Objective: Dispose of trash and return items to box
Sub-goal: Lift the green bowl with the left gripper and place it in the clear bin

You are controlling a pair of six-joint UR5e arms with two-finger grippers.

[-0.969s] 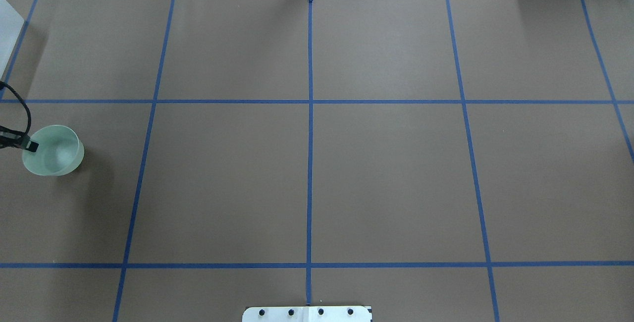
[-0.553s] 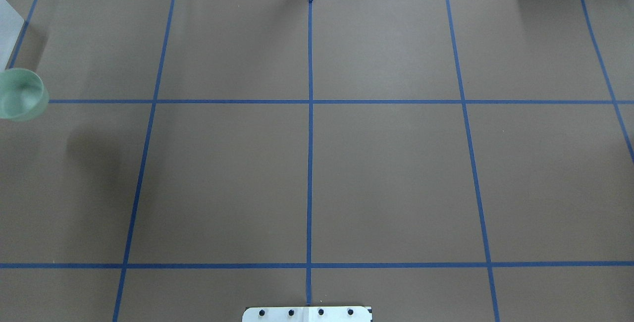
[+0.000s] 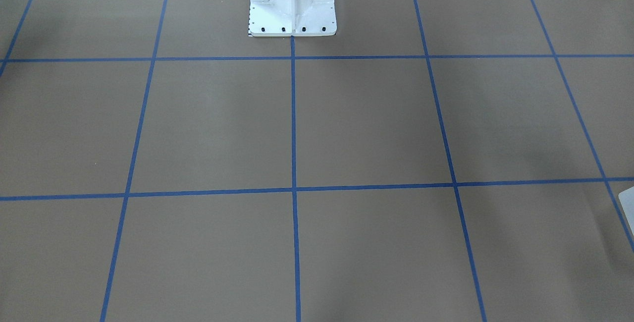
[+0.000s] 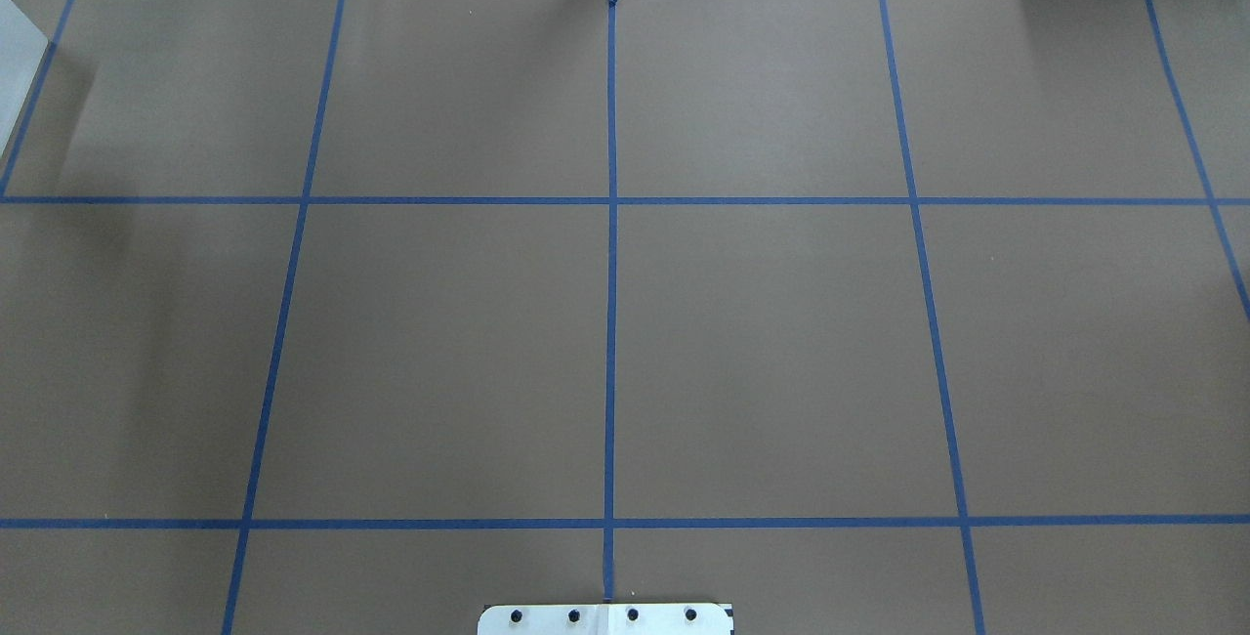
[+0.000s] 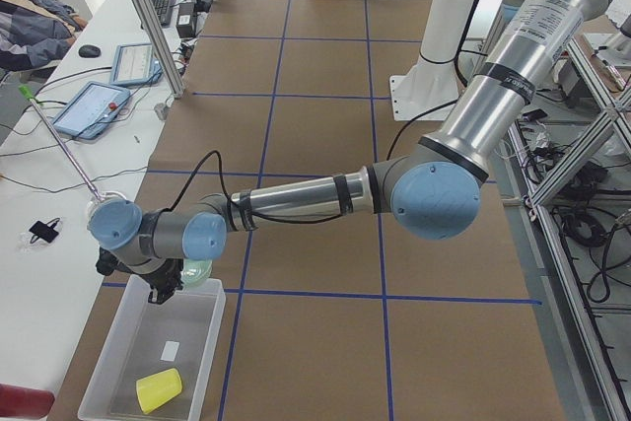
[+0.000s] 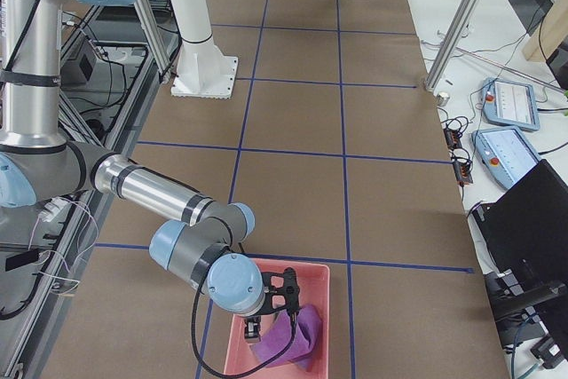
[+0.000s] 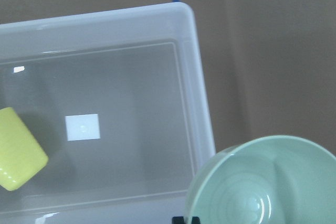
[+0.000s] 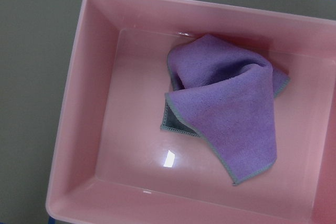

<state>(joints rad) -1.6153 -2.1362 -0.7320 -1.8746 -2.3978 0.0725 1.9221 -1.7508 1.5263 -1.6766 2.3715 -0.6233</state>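
At desk's left end, left jaws pinch the green bowl [image 7: 262, 182] by its rim, hanging just outside the clear box [image 7: 202, 103] corner, not yet over it; right jaws above the pink bin [image 8: 79, 114], open and empty.

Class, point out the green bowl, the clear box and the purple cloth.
green bowl [image 7: 262, 182], left wrist view, inner surface.
clear box [image 7: 136, 93], left wrist view, bare floor.
purple cloth [image 8: 231, 114], right wrist view, top fold.

Brown-papered table [image 4: 762, 352] w/ blue tape grid [image 4: 611, 274]. Side bench [image 5: 39, 224]: tablet [image 5: 92, 108], keyboard [image 5: 162, 2], mouse [image 5: 90, 50]. Laptop [image 6: 531, 219] near table's edge, rt-side view.
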